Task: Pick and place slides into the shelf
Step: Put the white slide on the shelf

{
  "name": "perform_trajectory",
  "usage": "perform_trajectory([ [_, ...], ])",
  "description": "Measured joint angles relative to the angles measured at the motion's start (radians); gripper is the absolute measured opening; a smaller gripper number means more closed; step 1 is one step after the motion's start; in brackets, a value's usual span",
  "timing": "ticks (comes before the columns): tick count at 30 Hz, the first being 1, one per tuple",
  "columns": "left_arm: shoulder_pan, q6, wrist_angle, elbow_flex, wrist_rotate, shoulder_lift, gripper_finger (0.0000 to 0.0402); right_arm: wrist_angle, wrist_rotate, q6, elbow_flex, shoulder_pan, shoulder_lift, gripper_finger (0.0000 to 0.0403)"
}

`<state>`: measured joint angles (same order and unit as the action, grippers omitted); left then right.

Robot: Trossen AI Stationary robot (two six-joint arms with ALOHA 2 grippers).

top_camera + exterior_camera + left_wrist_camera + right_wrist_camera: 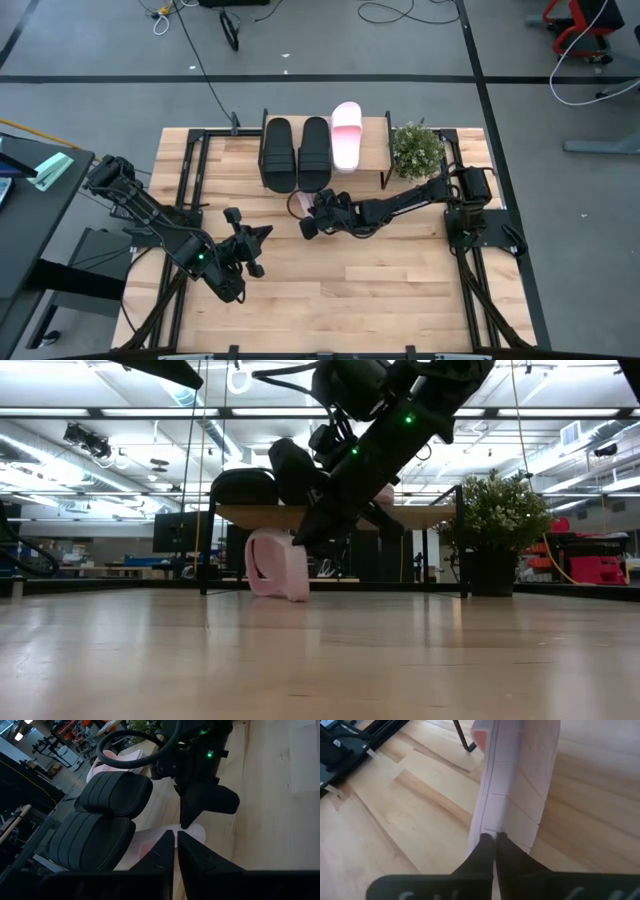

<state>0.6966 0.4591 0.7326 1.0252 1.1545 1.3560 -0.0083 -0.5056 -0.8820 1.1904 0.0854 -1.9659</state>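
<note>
Right gripper (494, 839) clamped on pink slide (515, 785) beside shelf (375, 150), potted plant (416, 150) near, left gripper (255, 250) fingers together, clear.

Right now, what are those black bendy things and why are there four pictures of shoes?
They are two robot arms, each ending in a gripper. One picture looks down from above, one looks across the wooden table, and two come from cameras on the arms' wrists. On the little shelf sit two black slides and one pink slide. A plant stands beside them. The right gripper is shut on the other pink slide, which stands on its edge in front of the shelf. The left gripper waits nearby, shut, holding nothing.
</note>
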Motion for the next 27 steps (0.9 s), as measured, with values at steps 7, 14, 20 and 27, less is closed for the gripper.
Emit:
perform_trajectory([
  [7, 0.000, 0.000, 0.003, 0.000, 0.000, 0.000, 0.0027, -0.037, -0.008, -0.001, 0.007, 0.035, 0.014, 0.0001],
  [14, 0.000, 0.000, 0.007, 0.000, 0.000, 0.000, 0.0018, -0.086, 0.000, -0.014, 0.028, 0.094, 0.058, 0.0001],
  [20, 0.000, 0.001, 0.007, 0.000, -0.001, 0.000, 0.0028, -0.195, -0.009, -0.067, 0.029, 0.171, 0.124, 0.0001],
  [27, 0.000, 0.001, 0.005, 0.000, 0.000, 0.000, 0.0030, -0.326, -0.019, -0.121, 0.029, 0.224, 0.155, 0.0002],
])
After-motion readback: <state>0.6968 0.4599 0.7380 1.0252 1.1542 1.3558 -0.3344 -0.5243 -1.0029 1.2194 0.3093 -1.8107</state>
